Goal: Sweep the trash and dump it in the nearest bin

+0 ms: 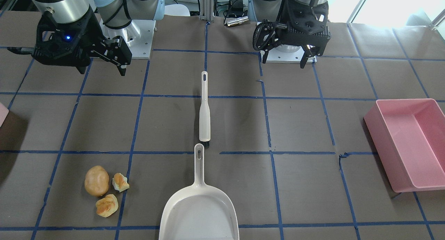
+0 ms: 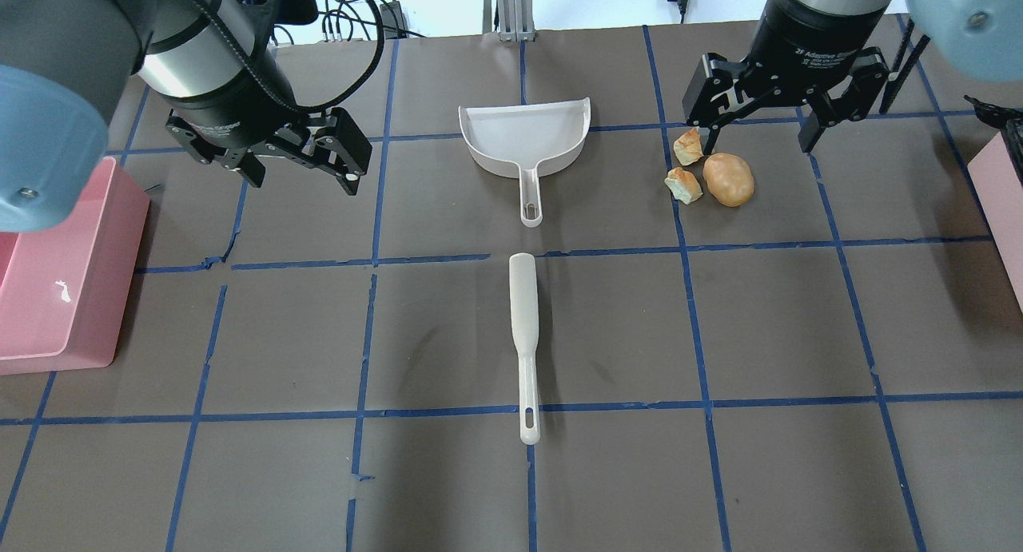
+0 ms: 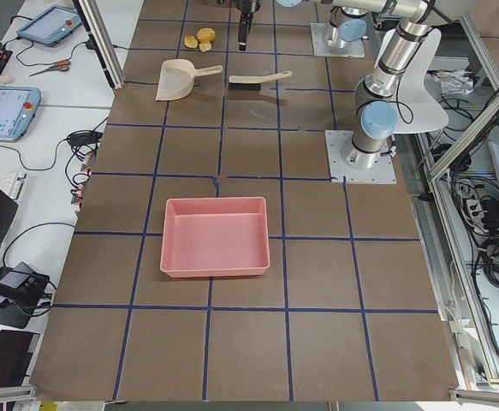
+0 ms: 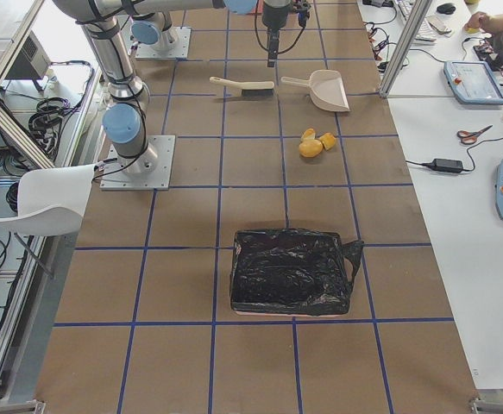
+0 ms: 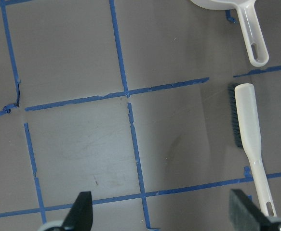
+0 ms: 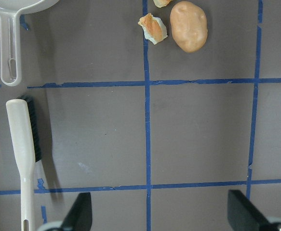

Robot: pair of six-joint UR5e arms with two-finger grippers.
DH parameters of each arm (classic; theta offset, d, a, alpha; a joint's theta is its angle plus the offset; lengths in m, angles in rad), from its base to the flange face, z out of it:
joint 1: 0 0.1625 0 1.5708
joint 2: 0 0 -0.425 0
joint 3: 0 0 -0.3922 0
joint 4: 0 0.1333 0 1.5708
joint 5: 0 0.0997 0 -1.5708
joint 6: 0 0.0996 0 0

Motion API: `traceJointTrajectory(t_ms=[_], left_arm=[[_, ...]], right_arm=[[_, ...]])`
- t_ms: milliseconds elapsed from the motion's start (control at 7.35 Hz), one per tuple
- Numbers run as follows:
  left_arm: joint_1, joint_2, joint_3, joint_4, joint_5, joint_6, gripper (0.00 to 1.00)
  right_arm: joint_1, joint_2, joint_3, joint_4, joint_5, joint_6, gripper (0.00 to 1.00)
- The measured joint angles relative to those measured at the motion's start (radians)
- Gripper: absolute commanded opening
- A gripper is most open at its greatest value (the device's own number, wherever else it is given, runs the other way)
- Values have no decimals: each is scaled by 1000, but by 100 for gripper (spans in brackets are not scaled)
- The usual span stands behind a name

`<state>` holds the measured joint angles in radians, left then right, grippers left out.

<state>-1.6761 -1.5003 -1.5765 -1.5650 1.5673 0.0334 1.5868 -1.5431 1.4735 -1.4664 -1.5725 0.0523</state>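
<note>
For the black two-finger left gripper [image 2: 302,176]: jaws spread wide, clasping nothing, raised above the brown table [image 2: 447,488] with its blue tape grid, touching nothing. For the black two-finger right gripper [image 2: 751,133]: likewise spread wide and empty, raised clear of the table, apart from the trash.

Of the trash: a smooth tan potato-shaped lump [image 2: 728,179], with one torn yellow-orange bread-like chunk [image 2: 688,146] and a second chunk [image 2: 683,185] just beside it, all lying on the table on the robot's right, near the white plastic dustpan [image 2: 523,137].

At the table's right end, only in part in view: the pale pink plastic bin [image 2: 1003,208].

At mid-table: a white long-handled brush [image 2: 523,336], lying in line with the dustpan's handle, its bristle end just beside the handle's tip.

At the left end: a large pink rectangular tub [image 2: 48,296].
</note>
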Motion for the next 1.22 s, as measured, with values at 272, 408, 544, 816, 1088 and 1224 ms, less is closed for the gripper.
traceJointTrajectory(t_ms=[272,408,544,816,1088,1224], left_arm=[[1,5,-3,-13,-3,1,100],[1,8,-5,-21,-2,2,100],[0,10,-7,-24,-2,2,100],[1,10,-9,-26,-4,-1,100],[-1,9,-11,-26,-6,-3,100],[-3,8,-12,-26,-7,-3,100]], right_arm=[[-15,0,2,1,1,-17,100],[-18,0,2,0,1,-22,100],[-20,1,2,-8,4,-23,100],[-27,1,2,-15,0,-23,100],[-35,2,3,-13,-3,-23,100],[-40,4,3,-12,-4,-24,100]])
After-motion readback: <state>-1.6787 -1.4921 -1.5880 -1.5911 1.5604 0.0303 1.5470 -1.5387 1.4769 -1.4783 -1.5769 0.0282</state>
